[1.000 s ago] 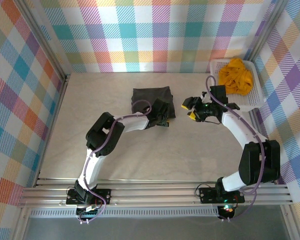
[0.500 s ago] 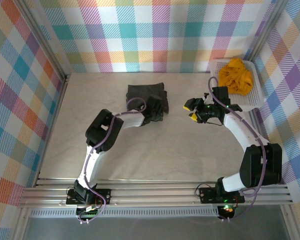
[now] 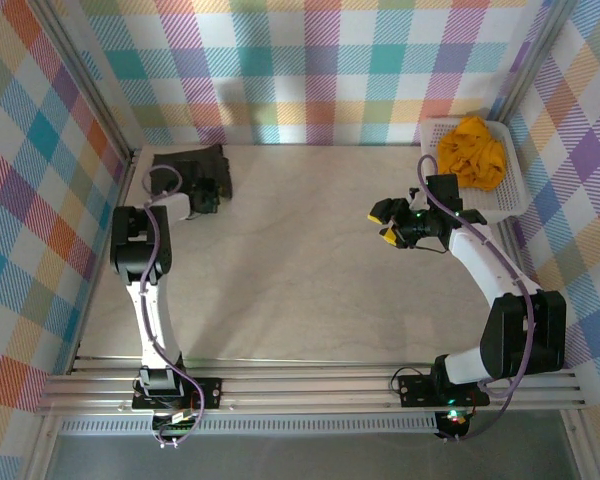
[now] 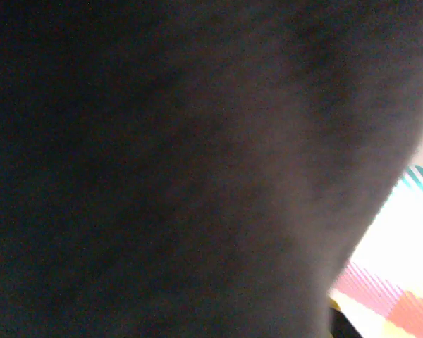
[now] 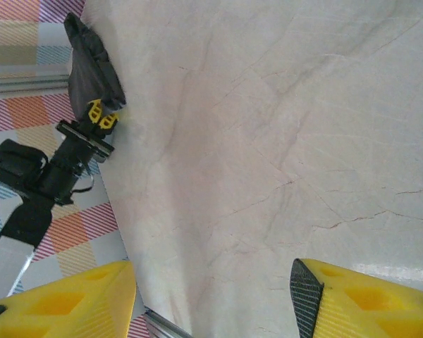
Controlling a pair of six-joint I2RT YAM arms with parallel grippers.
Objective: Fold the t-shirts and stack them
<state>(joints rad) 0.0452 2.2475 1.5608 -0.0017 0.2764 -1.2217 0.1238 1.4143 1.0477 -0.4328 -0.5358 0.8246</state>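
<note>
The left tool [image 3: 210, 192] pinches a folded charcoal-grey fabric t-shirt [image 3: 188, 162] at about 10 o'clock on the pale, marble-patterned table [image 3: 300, 280], hard against the far-left corner where the pastel plaid walls [image 3: 310, 60] meet. The left arm reaches from its base at 7 o'clock straight up the table's left edge. From the right wrist camera, the left tool [image 5: 97, 117] shows its yellow fingertips pressed together on a dark bunched edge of the charcoal-grey fabric t-shirt [image 5: 88, 67], near 11 o'clock in that view. Close up in the left wrist camera, the same dark cloth [image 4: 162, 169] lies blurred across the lens, with a sliver of plaid at 4 o'clock. Whether the garment rests on the table or hangs just above it cannot be told.

The right tool [image 3: 385, 222] hovers at roughly 3 o'clock of the table's centre, jaws spread and pointing toward 9 o'clock. Its own camera shows the right tool [image 5: 215, 303] with both yellow fingers [image 5: 63, 303] wide apart over bare table.

A crumpled mustard-orange fabric t-shirt [image 3: 470, 150] sits inside a white plastic mesh basket [image 3: 505, 200] at 2 o'clock, in the far-right corner, just beyond the right arm's wrist.
</note>
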